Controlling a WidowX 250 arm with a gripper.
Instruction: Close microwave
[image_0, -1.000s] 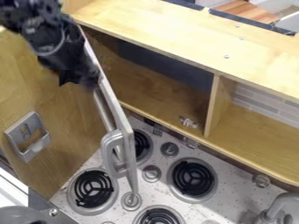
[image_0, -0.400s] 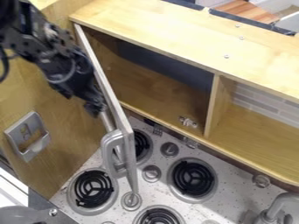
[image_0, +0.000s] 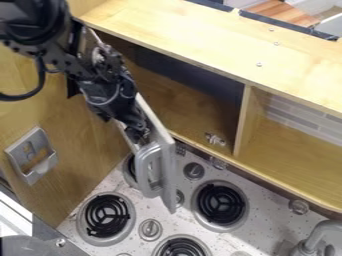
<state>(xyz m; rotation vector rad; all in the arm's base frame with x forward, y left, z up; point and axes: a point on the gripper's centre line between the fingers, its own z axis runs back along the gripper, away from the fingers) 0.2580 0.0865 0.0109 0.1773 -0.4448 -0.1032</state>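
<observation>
In the camera view, the black claw (image_0: 138, 134) is hanging toward nine o'clock just above the gray handle (image_0: 141, 172), spread or pressed together I cannot tell, while the microwave (image_0: 194, 116) is sitting toward twelve, its open door (image_0: 169, 182) pointing toward six.

Door (image_0: 167, 167) nearer closed, arm (image_0: 110, 92) lower.

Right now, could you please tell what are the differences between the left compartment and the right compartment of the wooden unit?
The left compartment has a door, standing open, while the right compartment is open-fronted. The left compartment has a dark back panel; the right compartment has a pale brick-pattern back. Both have wood floors and share the upright divider.
</observation>
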